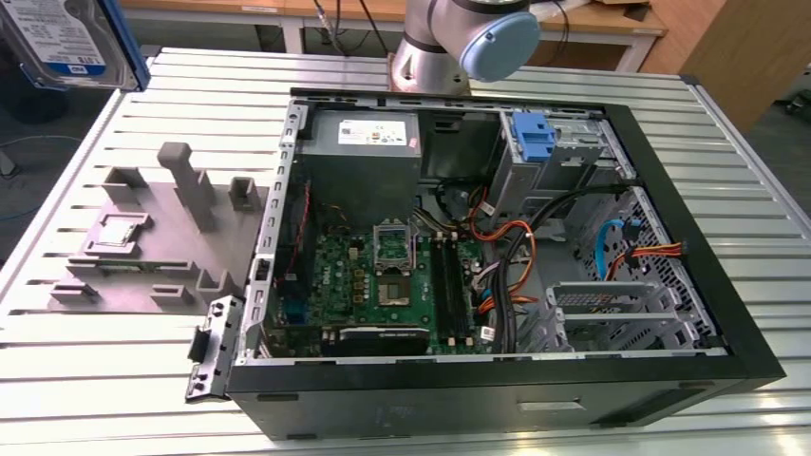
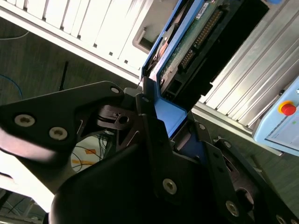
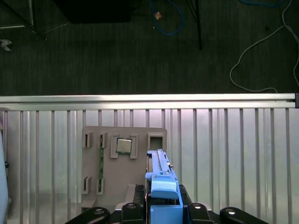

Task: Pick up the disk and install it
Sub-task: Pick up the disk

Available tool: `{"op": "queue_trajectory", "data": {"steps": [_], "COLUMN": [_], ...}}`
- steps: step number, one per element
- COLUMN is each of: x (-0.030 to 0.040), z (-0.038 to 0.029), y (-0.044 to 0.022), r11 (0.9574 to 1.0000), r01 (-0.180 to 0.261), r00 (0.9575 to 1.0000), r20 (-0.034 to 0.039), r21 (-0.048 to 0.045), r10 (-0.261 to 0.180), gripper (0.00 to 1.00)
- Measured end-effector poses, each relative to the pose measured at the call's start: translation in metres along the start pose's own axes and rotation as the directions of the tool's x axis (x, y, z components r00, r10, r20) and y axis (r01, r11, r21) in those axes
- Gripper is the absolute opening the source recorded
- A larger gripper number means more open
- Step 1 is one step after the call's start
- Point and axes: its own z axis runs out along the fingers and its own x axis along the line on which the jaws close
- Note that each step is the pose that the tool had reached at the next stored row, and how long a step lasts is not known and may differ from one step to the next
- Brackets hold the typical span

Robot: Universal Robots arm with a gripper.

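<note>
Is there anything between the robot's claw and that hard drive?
Nothing: the gripper clamps the blue bracket of the disk directly, in both wrist views.

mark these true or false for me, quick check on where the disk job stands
1. The gripper is clamped on the disk. True.
2. The disk is seated inside the computer case. False: it is held in the air at the exterior view's upper left, outside the case.
3. A small square chip lies in the grey fixture beside the case. True.
4. The case's side is closed. False: it is open, with the motherboard exposed.
</note>
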Motion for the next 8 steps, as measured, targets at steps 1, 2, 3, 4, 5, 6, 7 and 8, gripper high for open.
{"op": "queue_trajectory", "data": {"steps": [1, 2, 3, 4, 5, 6, 7, 8], "x": [0.0000, -0.0001, -0.0001, -0.0002, -0.0002, -0.0002, -0.0002, -0.0003], "z": [-0.0022, -0.0045, -0.0066, -0.0085, -0.0106, -0.0122, -0.0139, -0.0154], "y": [0.0000, 0.0000, 0.0001, 0.0001, 0.0001, 0.0001, 0.0001, 0.0001], "r11": [1.0000, 1.0000, 1.0000, 1.0000, 1.0000, 1.0000, 1.0000, 1.0000], "r01": [0.000, 0.000, 0.000, 0.000, 0.000, 0.000, 0.000, 0.000], "r00": [1.0000, 1.0000, 1.0000, 1.0000, 1.0000, 1.0000, 1.0000, 1.0000], "r20": [0.0000, 0.0000, 0.0000, 0.0000, -0.0001, 0.0000, -0.0001, -0.0001], "r21": [0.0000, 0.0000, 0.0000, 0.0001, 0.0000, 0.0000, 0.0000, 0.0000], "r10": [0.000, 0.000, 0.000, 0.000, 0.000, 0.000, 0.000, 0.000], "gripper": [0.36, 0.36, 0.36, 0.36, 0.36, 0.36, 0.36, 0.36]}}
